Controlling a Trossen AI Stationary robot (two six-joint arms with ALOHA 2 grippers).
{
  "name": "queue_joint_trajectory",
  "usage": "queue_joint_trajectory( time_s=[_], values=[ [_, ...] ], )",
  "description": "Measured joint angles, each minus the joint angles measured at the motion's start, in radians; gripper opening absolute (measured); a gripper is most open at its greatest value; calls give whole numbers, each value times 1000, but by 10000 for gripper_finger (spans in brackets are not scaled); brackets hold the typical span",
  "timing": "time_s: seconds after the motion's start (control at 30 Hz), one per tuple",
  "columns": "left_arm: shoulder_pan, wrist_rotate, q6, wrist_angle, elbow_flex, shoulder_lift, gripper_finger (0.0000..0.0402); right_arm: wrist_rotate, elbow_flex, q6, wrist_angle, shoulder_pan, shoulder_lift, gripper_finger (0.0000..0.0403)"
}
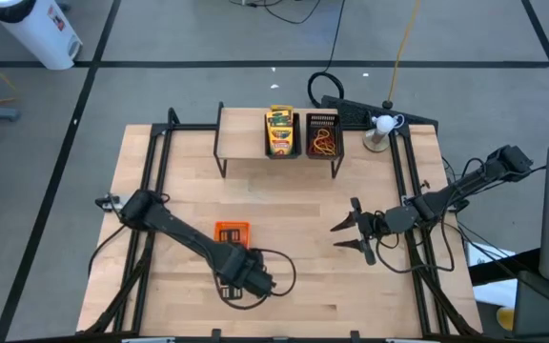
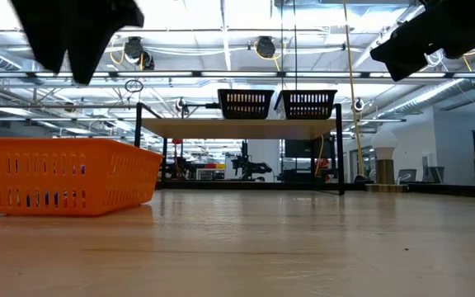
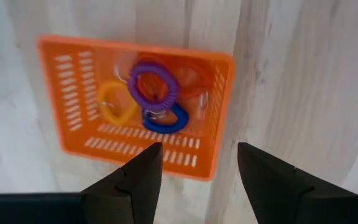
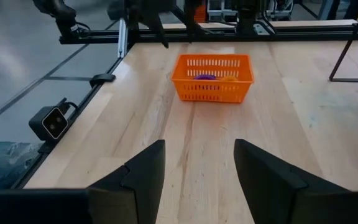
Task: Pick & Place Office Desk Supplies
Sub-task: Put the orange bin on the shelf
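An orange mesh tray [image 1: 232, 231] stands flat on the wooden table, left of centre. It holds coiled loops: purple [image 3: 153, 86], blue [image 3: 166, 119], yellow [image 3: 114, 102] and red [image 3: 194, 78]. My left gripper [image 3: 197, 155] hangs open above the tray's near side, pointing down and touching nothing. At the right of the table my right gripper [image 1: 351, 234] is open and level, with nothing in it, pointing toward the tray [image 4: 213, 78]. Two black mesh trays sit on a raised shelf at the back. One holds yellow-and-green crayon boxes [image 1: 280, 131], the other rubber bands [image 1: 323, 141].
The shelf [image 1: 246, 145] stands on thin black legs at the table's far side. A small white lamp [image 1: 381, 124] stands at the back right. Black rails [image 1: 151, 171] run along both side edges. Bare wood lies between the orange tray and my right gripper.
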Motion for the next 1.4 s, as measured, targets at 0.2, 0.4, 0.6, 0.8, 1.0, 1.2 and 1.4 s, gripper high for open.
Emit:
queue_joint_trajectory(
  time_s=[0.2, 0.4, 0.6, 0.8, 1.0, 1.2, 1.4],
  values=[
    [-1, 28, 18, 138, -84, 0, 209, 0, 0, 3, -2, 0, 0, 183],
    [0, 54, 32, 187, -121, 0, 209, 0, -6, 7, -8, 0, 0, 183],
    [-1, 54, 34, 193, -130, 0, 209, 0, -35, 7, 19, 0, 0, 183],
    [-1, 54, 35, 200, -166, 0, 209, 0, -35, 7, 22, 0, 0, 183],
    [-1, 81, 29, 232, -235, 0, 209, 0, -35, 7, 22, 0, 0, 183],
    [-1, 87, 29, 322, -297, 0, 209, 0, -35, 8, 23, 0, 0, 183],
    [3, 113, 31, 395, -341, -1, 206, 0, -35, 16, 30, 0, 0, 183]
  ],
)
